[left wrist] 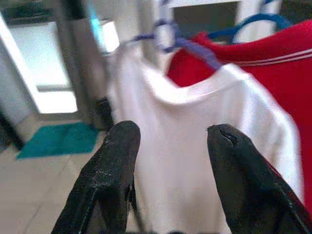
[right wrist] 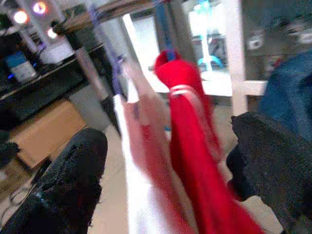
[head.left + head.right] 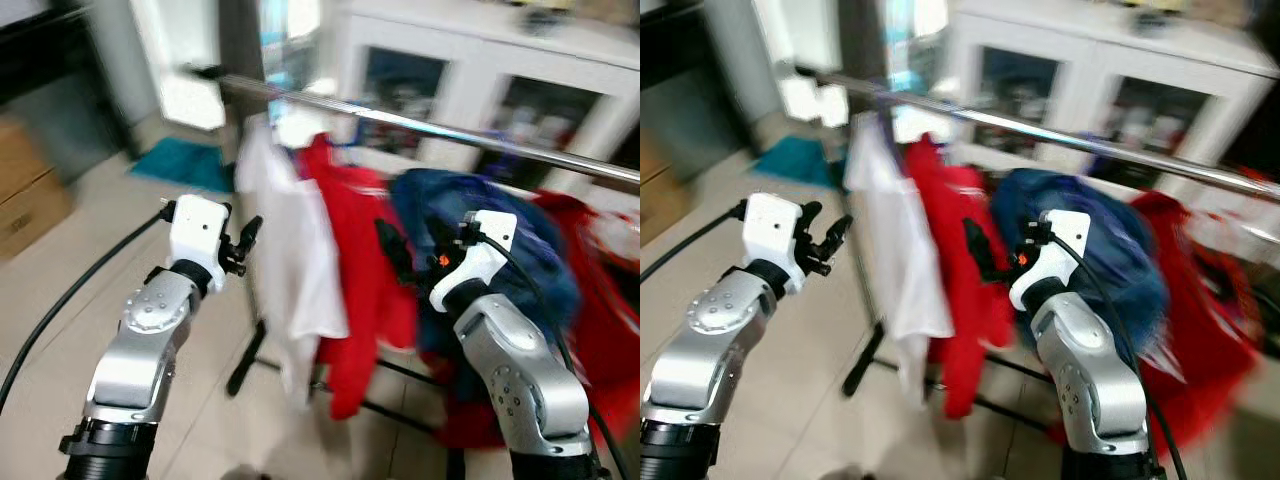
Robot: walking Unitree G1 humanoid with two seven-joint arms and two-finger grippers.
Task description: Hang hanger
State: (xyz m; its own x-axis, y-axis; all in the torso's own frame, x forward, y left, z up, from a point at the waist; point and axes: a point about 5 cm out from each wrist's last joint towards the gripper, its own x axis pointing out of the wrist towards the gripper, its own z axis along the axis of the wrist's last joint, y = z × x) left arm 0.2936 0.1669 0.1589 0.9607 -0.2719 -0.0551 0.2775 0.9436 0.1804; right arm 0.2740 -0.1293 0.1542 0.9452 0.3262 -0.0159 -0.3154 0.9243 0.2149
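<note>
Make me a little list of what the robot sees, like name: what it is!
rail: shiny metal clothes rail
clothes: white shirt, red shirt, blue garment hanging on it
left claw: open, empty, beside the white shirt
right claw: open, empty, in front of the blue garment
floor: pale tiles, teal mat

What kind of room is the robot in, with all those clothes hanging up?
Probably a room in a home used for drying or storing clothes. Shirts such as a white shirt and a red shirt hang from a metal rail, a white cabinet stands behind, and the floor is tiled.
</note>
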